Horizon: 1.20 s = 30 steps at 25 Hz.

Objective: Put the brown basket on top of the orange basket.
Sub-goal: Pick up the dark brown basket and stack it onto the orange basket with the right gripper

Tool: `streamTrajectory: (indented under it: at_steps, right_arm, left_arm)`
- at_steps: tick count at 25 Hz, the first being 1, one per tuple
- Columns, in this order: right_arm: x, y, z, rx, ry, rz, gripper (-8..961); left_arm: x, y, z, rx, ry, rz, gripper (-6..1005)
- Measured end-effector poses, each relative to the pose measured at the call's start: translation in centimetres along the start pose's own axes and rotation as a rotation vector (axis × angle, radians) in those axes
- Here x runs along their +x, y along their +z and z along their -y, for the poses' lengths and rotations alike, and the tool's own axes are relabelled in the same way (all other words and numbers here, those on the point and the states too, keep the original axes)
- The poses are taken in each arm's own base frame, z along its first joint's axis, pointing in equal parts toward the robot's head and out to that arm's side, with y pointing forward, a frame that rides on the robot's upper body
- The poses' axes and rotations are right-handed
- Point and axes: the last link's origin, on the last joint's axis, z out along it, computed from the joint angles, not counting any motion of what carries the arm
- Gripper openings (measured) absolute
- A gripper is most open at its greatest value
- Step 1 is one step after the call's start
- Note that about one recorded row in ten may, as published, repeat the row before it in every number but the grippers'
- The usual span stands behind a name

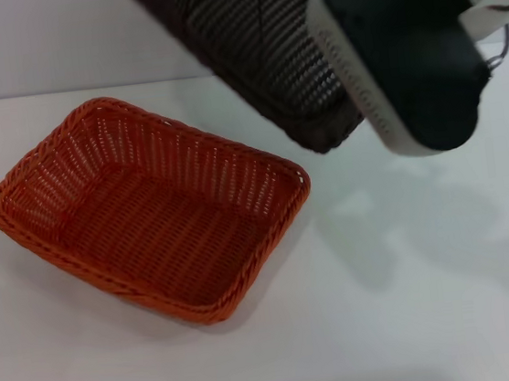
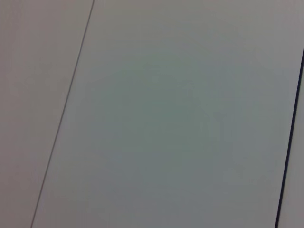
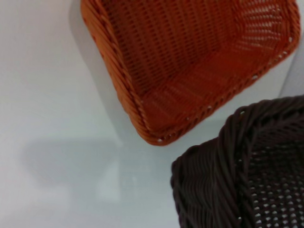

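Note:
The orange basket (image 1: pixel 147 212) sits open side up on the white table, left of centre; it also shows in the right wrist view (image 3: pixel 190 57). The brown basket (image 1: pixel 257 52) hangs tilted in the air behind and to the right of the orange basket, its lower corner just above the orange basket's far right rim. My right gripper (image 1: pixel 378 66) is at the brown basket's right end and holds it up; its fingers are hidden behind the wrist. The brown basket's braided rim fills the near corner of the right wrist view (image 3: pixel 247 166). My left gripper is out of view.
The white table (image 1: pixel 414 301) stretches to the right and front of the orange basket, with the arm's shadow on it. A pale tiled wall (image 1: pixel 53 39) stands behind. The left wrist view shows only a plain pale panel (image 2: pixel 166 118).

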Motion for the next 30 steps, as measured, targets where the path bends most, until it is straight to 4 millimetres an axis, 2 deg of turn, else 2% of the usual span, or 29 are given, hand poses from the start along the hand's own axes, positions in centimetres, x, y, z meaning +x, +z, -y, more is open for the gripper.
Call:
streamTrajectory:
  at_steps: [3,4,8,9,16,25,30]
  right_arm:
    - [-0.9,0.8,0.3,-0.004,-0.031,0.005,149]
    - [-1.9,1.2,0.4,-0.008,-0.067,0.008,149]
    - [-3.2,1.5,0.7,0.012,-0.113,0.022,149]
    - [-3.9,1.5,1.0,0.026,-0.125,0.038,149]
    - [-5.7,1.1,1.4,0.043,-0.155,0.098,150]
    - [-8.6,0.8,1.2,0.04,-0.182,0.161,151]
    - [-9.5,0.8,0.8,0.02,-0.192,0.174,151]
  left_arm:
    - [0.0,0.0,0.1,0.005,-0.001,0.0,810]
    - [0.0,0.0,0.1,0.005,-0.002,0.0,810]
    - [0.1,0.1,0.1,0.005,-0.002,-0.002,809]
    - [0.1,0.1,0.1,0.004,-0.002,-0.002,809]
    - [0.0,0.2,0.4,0.016,0.0,0.003,810]
    - [-0.3,0.0,0.9,0.043,-0.007,0.028,809]
    - [-0.4,0.1,1.0,0.048,-0.006,0.032,809]
